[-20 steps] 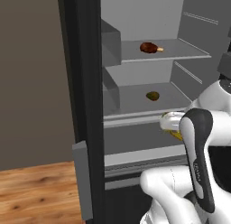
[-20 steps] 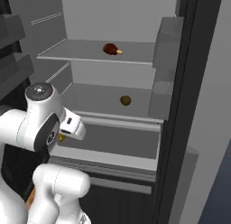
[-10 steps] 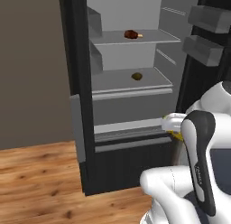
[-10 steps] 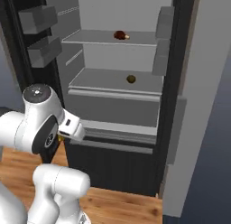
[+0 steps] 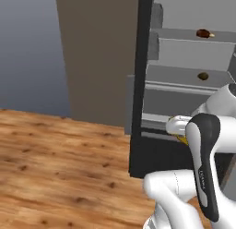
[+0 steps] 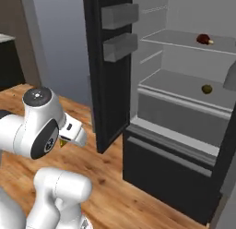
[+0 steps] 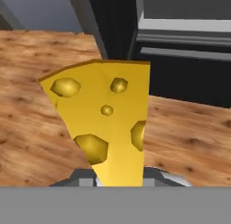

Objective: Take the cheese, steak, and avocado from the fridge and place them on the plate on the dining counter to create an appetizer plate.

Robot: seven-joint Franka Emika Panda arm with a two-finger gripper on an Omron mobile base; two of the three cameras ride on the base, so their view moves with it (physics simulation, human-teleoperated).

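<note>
The cheese (image 7: 106, 123), a yellow wedge with hole marks, fills the middle of the hand view, and my gripper (image 5: 179, 135) is shut on it. A sliver of the cheese (image 6: 62, 142) shows under the hand, held low in front of my body over the wooden floor. The fridge (image 5: 138, 85) stands open ahead. The steak (image 6: 203, 39) lies on its upper shelf and the avocado (image 6: 207, 89) on the shelf below. Both also appear at the right of the left base view: steak (image 5: 203, 33), avocado (image 5: 202, 76). The plate and the dining counter are out of view.
The black fridge door (image 6: 108, 85) swings out toward me, with grey door bins (image 6: 120, 15) on its inner side. A tall brown panel (image 5: 101, 52) flanks the fridge. Wooden floor (image 5: 55, 168) spreads to the left. A dark cabinet (image 6: 9, 57) stands far left.
The whole picture has shifted: the base has backed off and turned, so the fridge sits farther away and to the right. The cheese stays in the gripper.
</note>
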